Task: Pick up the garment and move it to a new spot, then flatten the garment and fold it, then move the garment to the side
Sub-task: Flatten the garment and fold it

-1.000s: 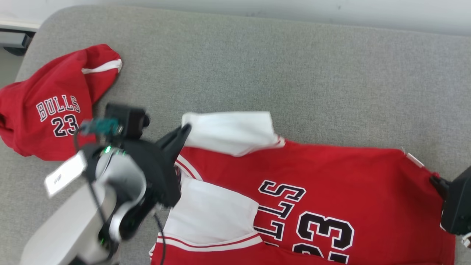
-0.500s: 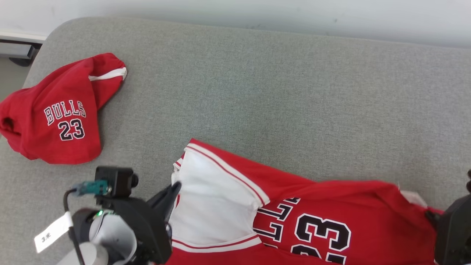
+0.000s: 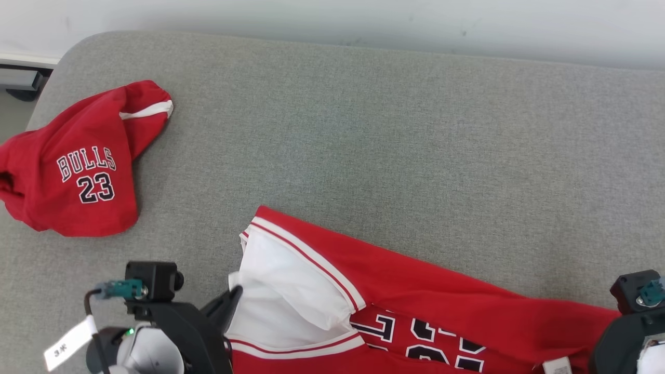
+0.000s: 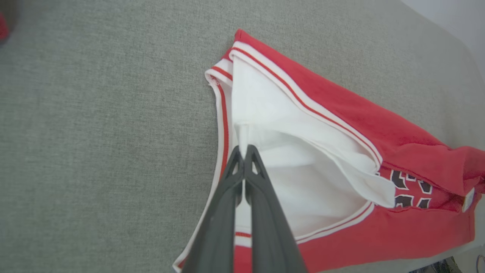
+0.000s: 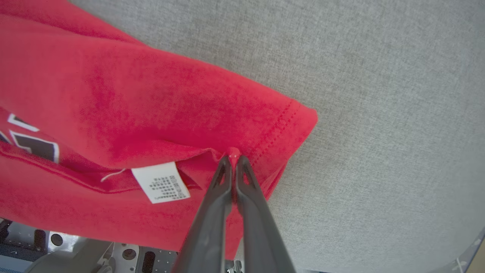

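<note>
Pinching the jersey (image 3: 441, 306) at both ends, the two hands hold it stretched across the near part of the grey fabric worktop (image 3: 389, 130). The left hand (image 4: 242, 149) has its two dark fingers pressed tight together on a fold of the white inner cloth (image 4: 303, 178) at the striped arm opening. The red-and-white trim (image 4: 223, 113) runs just beside its tips. The right hand (image 5: 232, 159) is likewise clamped tight, its tips nipping a small pucker of red cloth by the jersey's hemmed corner (image 5: 291, 125). A white care label (image 5: 161, 182) hangs just left of those tips in the right wrist view, and a perforated metal plate (image 5: 125, 258) shows beneath the cloth there. Between the two hands the red cloth runs in one long fold, doubled over itself, so that the black-and-white lettering (image 3: 423, 330) only partly peeks out on the side nearer the hands. Well away from the left hand, off to its left and farther out, a second red garment (image 3: 78, 166) marked BULLS 23 lies crumpled near the worktop's rounded corner, apart from the jersey.
</note>
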